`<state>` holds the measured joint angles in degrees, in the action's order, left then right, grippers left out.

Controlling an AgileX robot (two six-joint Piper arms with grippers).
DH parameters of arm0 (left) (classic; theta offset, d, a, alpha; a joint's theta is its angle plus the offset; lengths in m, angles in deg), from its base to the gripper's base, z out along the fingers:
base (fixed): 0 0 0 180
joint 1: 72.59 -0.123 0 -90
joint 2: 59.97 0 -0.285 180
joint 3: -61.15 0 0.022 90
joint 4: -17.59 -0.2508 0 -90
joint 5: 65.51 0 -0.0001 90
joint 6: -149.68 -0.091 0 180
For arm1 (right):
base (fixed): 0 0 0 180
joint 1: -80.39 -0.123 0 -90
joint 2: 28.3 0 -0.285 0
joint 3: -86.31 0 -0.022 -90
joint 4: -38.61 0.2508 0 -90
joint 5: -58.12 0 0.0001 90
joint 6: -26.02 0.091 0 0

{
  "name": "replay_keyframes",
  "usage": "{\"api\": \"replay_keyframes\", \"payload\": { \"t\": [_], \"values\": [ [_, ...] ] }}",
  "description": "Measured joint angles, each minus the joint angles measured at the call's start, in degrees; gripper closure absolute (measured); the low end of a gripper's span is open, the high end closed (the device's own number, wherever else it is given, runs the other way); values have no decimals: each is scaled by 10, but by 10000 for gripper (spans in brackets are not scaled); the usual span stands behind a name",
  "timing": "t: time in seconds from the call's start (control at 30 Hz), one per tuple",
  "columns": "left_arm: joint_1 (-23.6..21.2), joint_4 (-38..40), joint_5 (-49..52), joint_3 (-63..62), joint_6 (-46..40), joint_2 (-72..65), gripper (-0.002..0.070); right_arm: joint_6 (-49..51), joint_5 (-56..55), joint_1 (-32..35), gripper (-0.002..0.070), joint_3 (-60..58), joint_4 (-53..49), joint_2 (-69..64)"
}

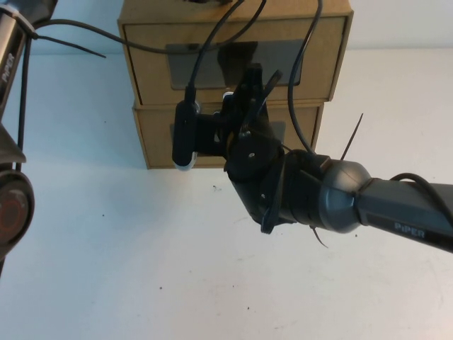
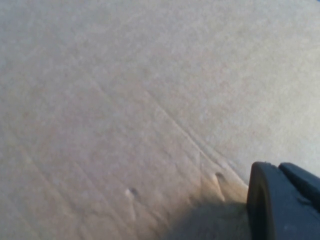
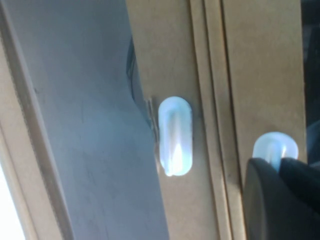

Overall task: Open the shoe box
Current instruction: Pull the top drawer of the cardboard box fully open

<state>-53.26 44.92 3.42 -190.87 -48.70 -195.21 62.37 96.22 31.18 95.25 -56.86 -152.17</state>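
Note:
Two brown cardboard shoe boxes are stacked at the back of the table, the upper box [image 1: 233, 57] on the lower box [image 1: 159, 138], each with a grey window in its front. My right gripper [image 1: 242, 98] reaches to the seam between them. In the right wrist view it [image 3: 280, 162] is shut on a white handle [image 3: 275, 145] beside that seam; I cannot tell which box this handle belongs to. A second white handle [image 3: 175, 136] sits free next to a window. My left gripper [image 2: 280, 200] is shut, hovering over a plain tan surface.
The left arm [image 1: 14, 198] stands at the table's left edge, with its gripper at the top of the upper box. Black cables [image 1: 304, 78] hang across the box fronts. White tabletop [image 1: 141, 269] lies open in front of the boxes.

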Motion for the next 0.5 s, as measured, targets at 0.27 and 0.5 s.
{"api": "replay_keyframes", "payload": {
  "t": [0.27, 0.5],
  "values": [
    [0, 1, 3, 0, 3, 0, 680, -2, 8, -11, 671, -5, 22, 12],
    [0, 1, 3, 0, 7, 0, 680, -36, 9, -16, 672, -15, 66, 28]
  ]
}}
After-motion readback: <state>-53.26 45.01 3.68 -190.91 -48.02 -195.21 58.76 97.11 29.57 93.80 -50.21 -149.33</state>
